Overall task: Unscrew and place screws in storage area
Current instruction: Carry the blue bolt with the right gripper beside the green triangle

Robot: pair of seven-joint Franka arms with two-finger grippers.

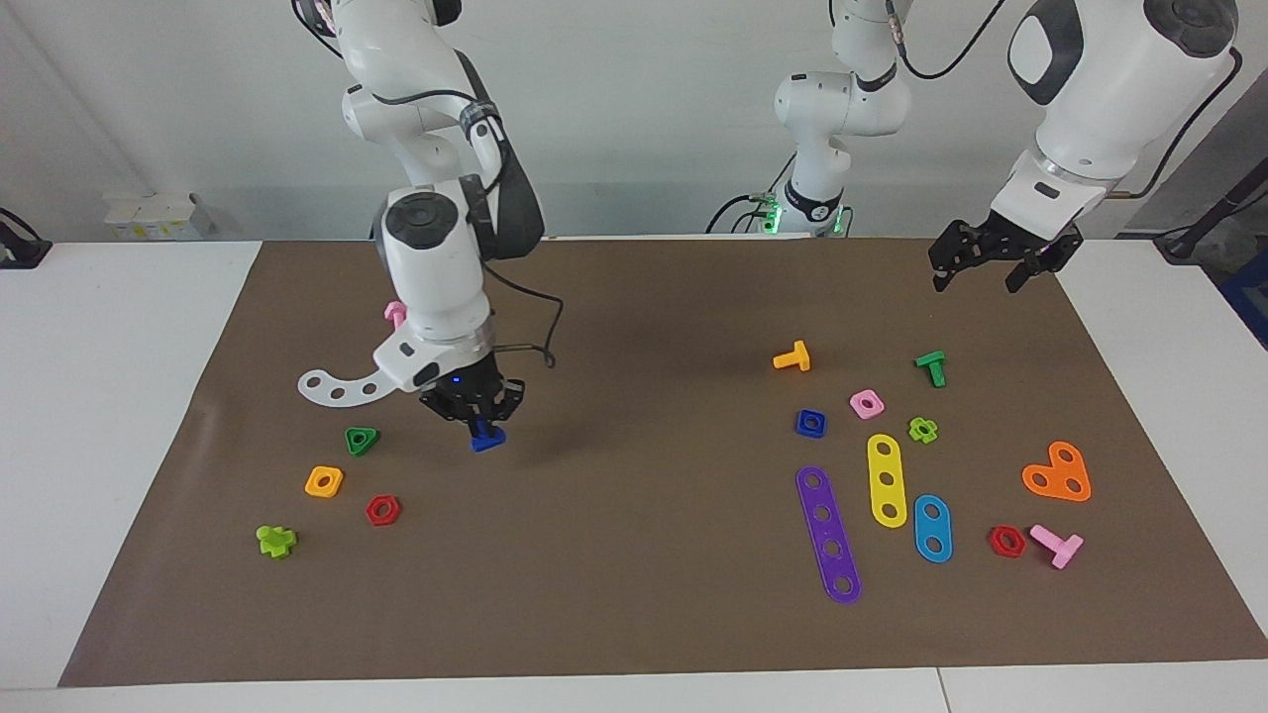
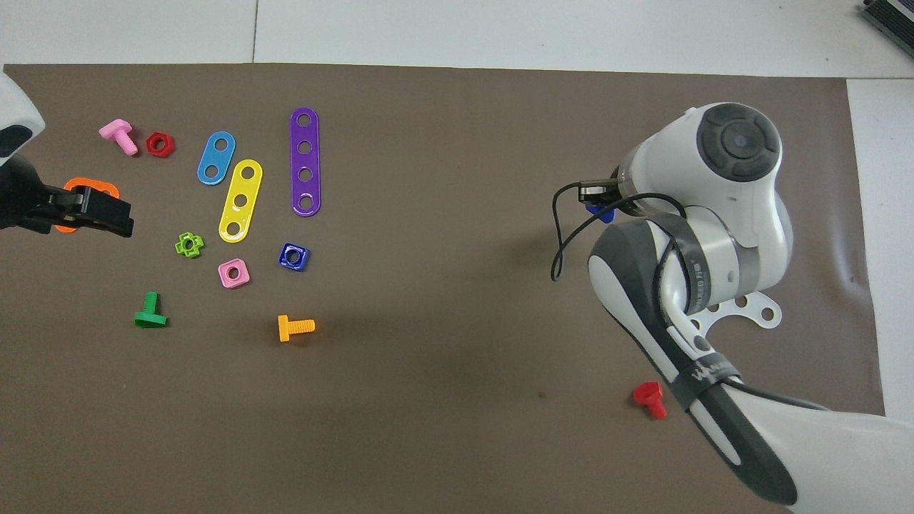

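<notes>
My right gripper (image 1: 479, 424) is shut on a small dark-blue screw (image 1: 487, 441), which hangs point-up from its fingertips well above the brown mat (image 1: 634, 594). It hovers beside the white curved plate (image 1: 342, 386) and the green triangular nut (image 1: 362, 440), toward the right arm's end of the table. In the overhead view only a sliver of the blue screw (image 2: 605, 213) shows under the wrist. My left gripper (image 1: 974, 283) is open and holds nothing. It hangs high over the mat's corner at the left arm's end.
Near the held screw lie an orange square nut (image 1: 324, 481), a red hex nut (image 1: 382, 510), a lime cross piece (image 1: 276, 540) and a red screw (image 2: 650, 398). Toward the left arm's end lie orange (image 1: 792, 357) and green (image 1: 931, 367) screws, nuts and several flat plates.
</notes>
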